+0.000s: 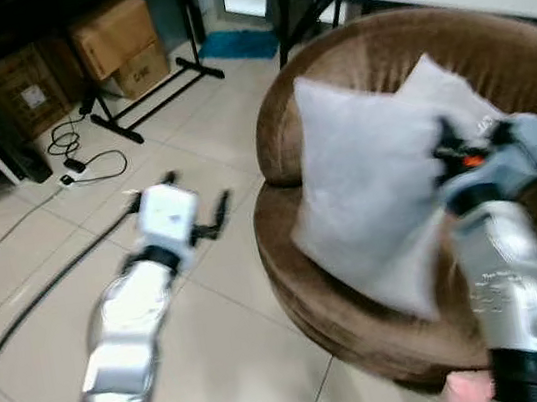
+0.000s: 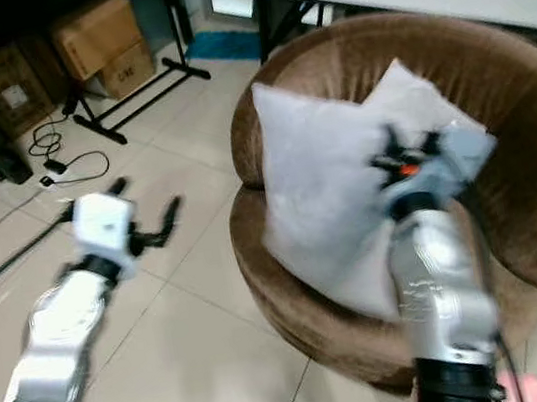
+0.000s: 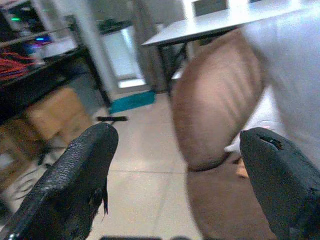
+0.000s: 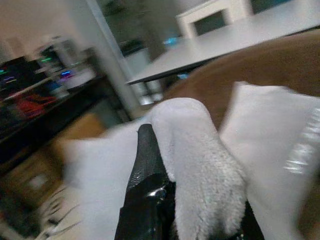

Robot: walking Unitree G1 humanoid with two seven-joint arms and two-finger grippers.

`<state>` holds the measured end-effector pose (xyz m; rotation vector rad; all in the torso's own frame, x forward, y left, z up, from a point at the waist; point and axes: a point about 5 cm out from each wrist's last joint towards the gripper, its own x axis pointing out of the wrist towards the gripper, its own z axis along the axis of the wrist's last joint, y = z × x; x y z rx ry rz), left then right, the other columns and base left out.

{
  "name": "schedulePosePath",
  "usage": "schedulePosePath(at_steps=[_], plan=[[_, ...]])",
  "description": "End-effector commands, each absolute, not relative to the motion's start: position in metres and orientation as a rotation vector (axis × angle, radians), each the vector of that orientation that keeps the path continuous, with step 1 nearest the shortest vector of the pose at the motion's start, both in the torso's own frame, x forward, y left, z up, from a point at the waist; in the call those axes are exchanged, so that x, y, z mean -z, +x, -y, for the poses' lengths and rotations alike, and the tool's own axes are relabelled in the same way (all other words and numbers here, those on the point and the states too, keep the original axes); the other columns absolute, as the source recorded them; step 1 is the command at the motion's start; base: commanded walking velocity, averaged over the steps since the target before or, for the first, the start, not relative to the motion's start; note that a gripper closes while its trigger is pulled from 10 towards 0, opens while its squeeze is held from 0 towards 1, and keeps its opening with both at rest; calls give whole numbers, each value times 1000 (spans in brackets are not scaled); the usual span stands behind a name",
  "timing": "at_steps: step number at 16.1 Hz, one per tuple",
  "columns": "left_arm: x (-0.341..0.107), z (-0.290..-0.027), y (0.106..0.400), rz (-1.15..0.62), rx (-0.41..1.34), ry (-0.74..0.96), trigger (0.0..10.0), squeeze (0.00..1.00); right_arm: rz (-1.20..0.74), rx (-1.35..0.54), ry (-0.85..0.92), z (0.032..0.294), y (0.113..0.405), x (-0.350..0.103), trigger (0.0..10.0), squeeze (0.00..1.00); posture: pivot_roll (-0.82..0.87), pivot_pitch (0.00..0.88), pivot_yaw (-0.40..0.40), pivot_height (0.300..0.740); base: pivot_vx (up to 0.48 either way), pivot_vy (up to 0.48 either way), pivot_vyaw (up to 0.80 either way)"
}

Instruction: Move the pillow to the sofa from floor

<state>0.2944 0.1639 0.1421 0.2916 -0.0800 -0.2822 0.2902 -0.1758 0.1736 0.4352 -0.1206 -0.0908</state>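
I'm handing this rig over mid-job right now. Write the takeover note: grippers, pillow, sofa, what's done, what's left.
Right gripper: shut on the pillow, a fold of it pinched between its fingers.
Left gripper: open, holding nothing, out over the tiled floor beside the sofa.
Pillow: off the floor, held upright over the seat of the round brown sofa.
Done: pickup and carry.
Left: lower it onto the seat, open the right gripper, pull the arm back.

The pillow (image 1: 369,196), pale grey and square with a soft fleecy cover, is standing tilted over the sofa's (image 1: 367,318) front edge, leaning toward the curved back. The right gripper's fingers (image 4: 145,165) are pinching a fold of it. The sofa is round, brown and plush.
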Motion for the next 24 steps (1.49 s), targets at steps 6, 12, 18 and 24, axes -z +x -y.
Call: schedulePosePath(at_steps=[6, 12, 18, 24], plan=[[-143, -166, 296, 90, 267, 299, 6941, 965, 180, 98, 419, 181, 289, -181, 10000, 0, -39, 0, 24, 740, 0, 0, 0], [-140, -166, 292, 95, 273, 319, 0, 0, 170, 96, 413, 180, 288, -179, 10000, 0, -39, 0, 21, 740, 0, 0, 0], [-132, -167, 293, 43, 278, 350, 10000, 0, 77, 69, 387, 168, 289, -158, 10000, 0, -28, 0, 19, 740, 0, 0, 0], [-134, -173, 292, 44, 270, 327, 10000, 0, 15, 31, 417, 155, 290, -142, 10000, 0, -8, 0, 13, 740, 82, 0, -84]])
